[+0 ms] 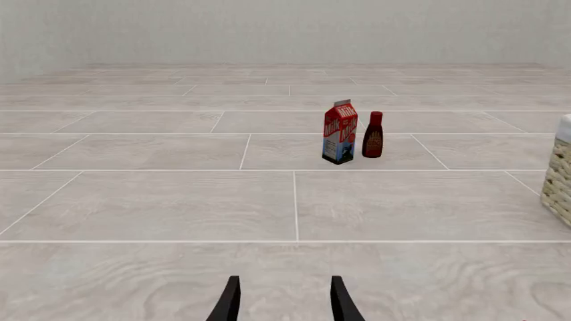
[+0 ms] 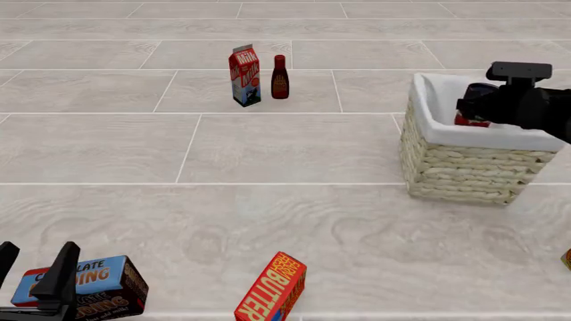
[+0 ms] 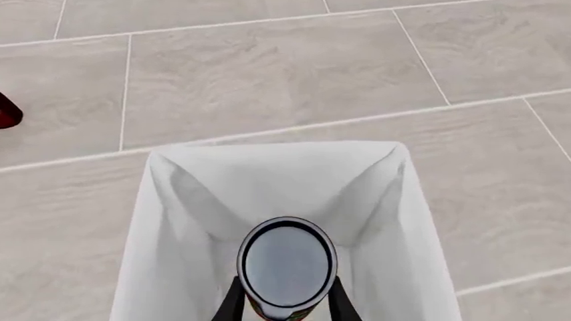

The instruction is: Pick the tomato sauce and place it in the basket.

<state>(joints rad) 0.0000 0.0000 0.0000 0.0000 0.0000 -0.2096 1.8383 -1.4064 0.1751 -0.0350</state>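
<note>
1. right gripper [image 3: 285,304]: positioned over the open mouth of the basket [image 2: 464,167], its two dark fingers closed against the sides of the tomato sauce [image 3: 287,267]; in the front view the arm's dark body hides most of the can.
2. tomato sauce: held upright within the basket's opening, metallic top facing the right wrist camera; a strip of its red label [image 2: 471,121] shows just above the white cloth lining in the front view. whether it touches the basket floor cannot be told.
3. basket: pale woven wicker with white lining folded over the rim, at the right of the table.
4. left gripper [image 1: 283,301]: low at the near left, fingers parted and holding nothing.
5. milk carton [image 2: 245,75] and dark red bottle [image 2: 279,77]: upright, just beside each other, far across the table.
6. chocolate box [image 2: 89,287] and butter box [image 2: 272,292]: at the near edge.
</note>
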